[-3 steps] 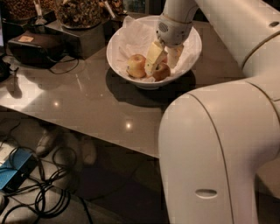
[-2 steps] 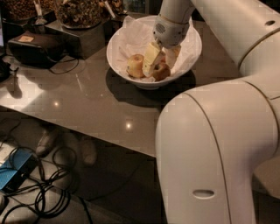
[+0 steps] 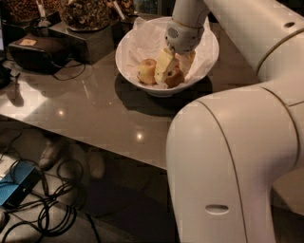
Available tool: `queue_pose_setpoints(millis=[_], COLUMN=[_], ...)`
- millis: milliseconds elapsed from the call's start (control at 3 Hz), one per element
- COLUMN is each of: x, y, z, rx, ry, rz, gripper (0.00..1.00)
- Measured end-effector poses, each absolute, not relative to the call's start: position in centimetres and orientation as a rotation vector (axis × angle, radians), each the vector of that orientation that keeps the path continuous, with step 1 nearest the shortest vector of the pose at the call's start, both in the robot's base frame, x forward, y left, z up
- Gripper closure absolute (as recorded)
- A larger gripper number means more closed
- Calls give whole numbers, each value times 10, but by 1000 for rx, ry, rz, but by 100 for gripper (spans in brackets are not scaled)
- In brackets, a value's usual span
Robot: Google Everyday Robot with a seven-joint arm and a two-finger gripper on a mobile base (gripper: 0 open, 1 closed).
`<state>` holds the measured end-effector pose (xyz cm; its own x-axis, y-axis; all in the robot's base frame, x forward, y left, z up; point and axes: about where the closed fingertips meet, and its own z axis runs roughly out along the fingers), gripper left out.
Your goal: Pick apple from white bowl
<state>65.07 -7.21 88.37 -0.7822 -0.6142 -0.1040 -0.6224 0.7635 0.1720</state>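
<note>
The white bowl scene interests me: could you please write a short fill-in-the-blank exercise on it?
1. The gripper is lowered into the large glossy white ___.
2. The bowl is lined with crumpled white ___.
3. The bowl stands on a glossy grey ___.
4. A second, paler yellow apple lies to the camera's ___ of the gripper.

Missing words: bowl; paper; table; left

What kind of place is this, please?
Probably an office snack counter: a grey counter, snack jars, cables on the floor. The tool is inside the white bowl, beside an apple.
</note>
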Motion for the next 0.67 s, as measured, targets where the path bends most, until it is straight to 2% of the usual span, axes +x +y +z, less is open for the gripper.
queue_pose_setpoints(millis=[667], x=[652], y=[-76], z=[867], rx=[-1027], ry=[2929], rz=[345], gripper=[36])
